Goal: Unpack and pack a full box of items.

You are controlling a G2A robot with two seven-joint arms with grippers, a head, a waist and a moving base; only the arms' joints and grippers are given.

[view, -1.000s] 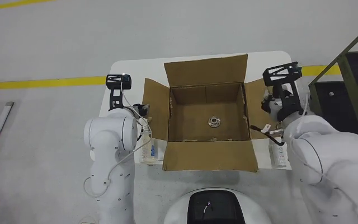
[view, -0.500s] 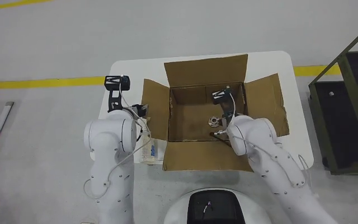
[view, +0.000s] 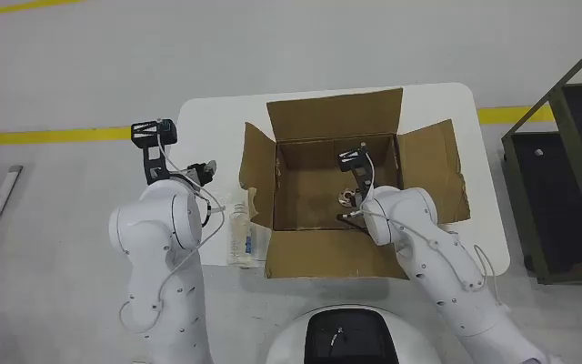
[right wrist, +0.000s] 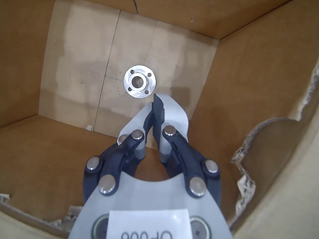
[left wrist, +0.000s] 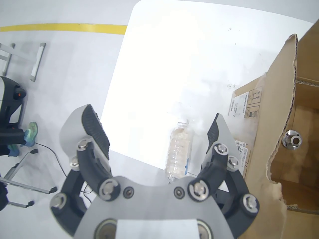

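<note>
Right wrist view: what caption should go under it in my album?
The shut right gripper hangs inside the cardboard box, near a round metal part on its floor.

1. A white rounded-corner table [view: 209, 118] [left wrist: 162, 63] carries everything here.
2. An open brown cardboard box [view: 335, 116] [left wrist: 281, 95] sits squarely in the middle of it, all four flaps folded outward. It takes up most of the tabletop, and its near flap hangs at the table's front edge.
3. A clear plastic bottle [view: 240, 238] [left wrist: 178, 155] lies on its side just beside the box, on the robot's left. It runs along that wall just left of the ragged left flap, cap pointing away from the robot and base at the front edge.
</note>
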